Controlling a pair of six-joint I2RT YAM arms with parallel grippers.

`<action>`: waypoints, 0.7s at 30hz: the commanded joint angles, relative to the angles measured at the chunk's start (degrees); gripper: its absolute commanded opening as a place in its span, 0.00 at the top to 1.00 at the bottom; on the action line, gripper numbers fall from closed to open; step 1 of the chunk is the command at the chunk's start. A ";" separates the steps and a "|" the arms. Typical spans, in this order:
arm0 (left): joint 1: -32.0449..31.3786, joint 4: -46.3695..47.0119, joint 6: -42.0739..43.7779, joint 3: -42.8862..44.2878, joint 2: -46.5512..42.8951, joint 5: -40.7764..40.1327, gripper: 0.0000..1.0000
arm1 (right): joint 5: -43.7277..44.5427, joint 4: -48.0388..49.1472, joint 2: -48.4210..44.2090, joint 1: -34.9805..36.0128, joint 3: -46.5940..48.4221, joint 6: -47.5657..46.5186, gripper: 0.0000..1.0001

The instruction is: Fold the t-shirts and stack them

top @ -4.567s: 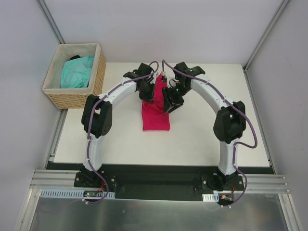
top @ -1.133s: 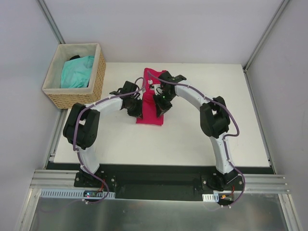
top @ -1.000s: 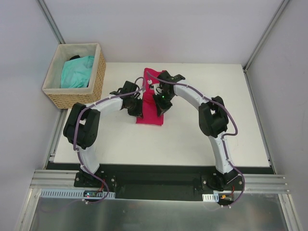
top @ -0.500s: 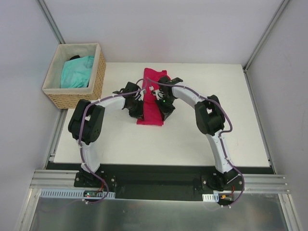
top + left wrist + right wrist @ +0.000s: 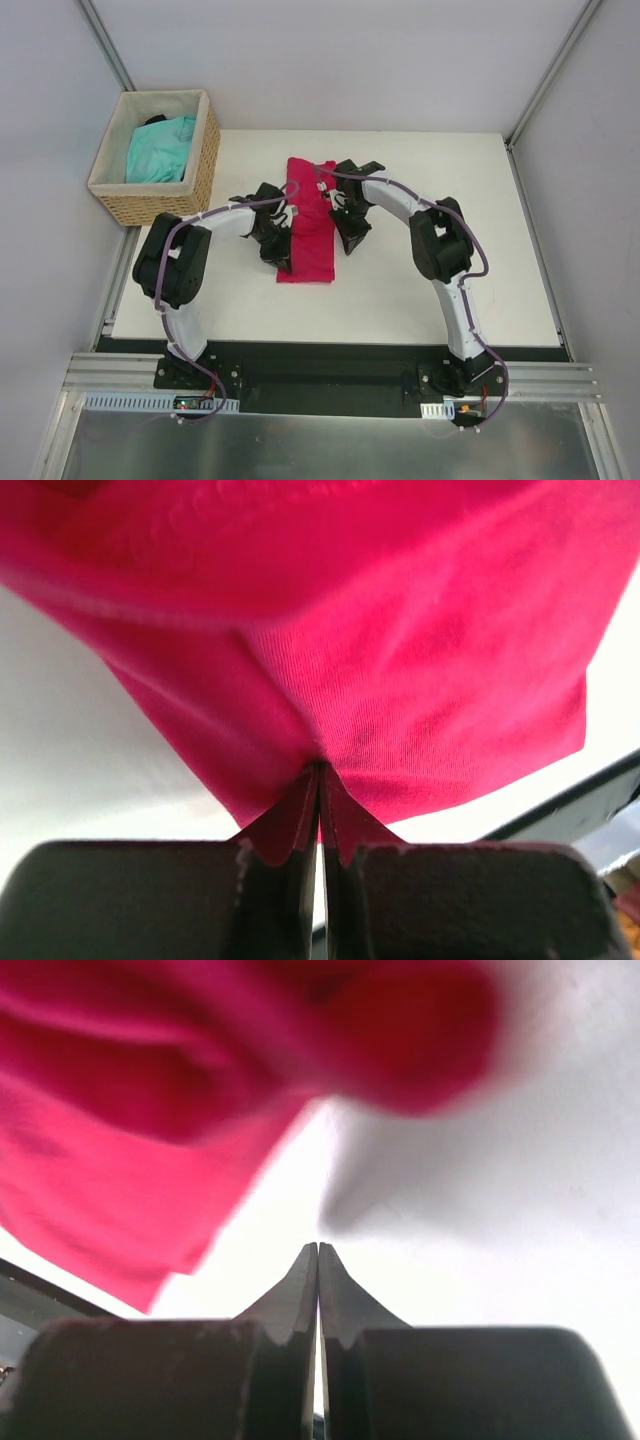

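One pinch, one empty
My left claw (image 5: 318, 772) clamps the crimson-pink t-shirt (image 5: 420, 660) by its edge; my right claw (image 5: 318, 1252) is pressed together, empty, over the surface (image 5: 520, 1220).

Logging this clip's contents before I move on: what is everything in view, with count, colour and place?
crimson-pink t-shirt: one, crimson-pink, lying as a long strip mid-table
wicker basket: one, tan, far left by the table's corner
turquoise t-shirt: one, turquoise, bundled inside the wicker basket
table: one, white, centre of view
left pincer: one, black, shut on the crimson-pink t-shirt's fabric
right pincer: one, black, shut on nothing, at the shirt's right side
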 commanded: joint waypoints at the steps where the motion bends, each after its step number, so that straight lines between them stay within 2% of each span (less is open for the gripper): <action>1: -0.42 -10.37 2.57 -4.71 -6.66 1.25 1.00 | 6.18 -3.58 -8.62 -0.63 1.82 4.29 0.99; 4: -0.51 -12.83 2.83 -5.86 -10.62 1.96 1.00 | 8.12 -3.94 -10.65 -1.59 3.94 5.70 0.99; 10: -0.51 -15.99 3.88 -6.39 -13.53 1.08 1.00 | 6.28 -4.11 -10.74 -2.30 8.78 6.50 0.99; 17: -0.51 -17.05 4.41 0.36 -15.21 -1.73 1.00 | 4.35 -3.15 -11.18 -2.21 8.52 5.54 0.99; 21: -0.60 -14.42 5.99 5.20 -14.24 -2.60 1.00 | -5.46 2.29 -11.88 -2.56 5.27 2.55 0.99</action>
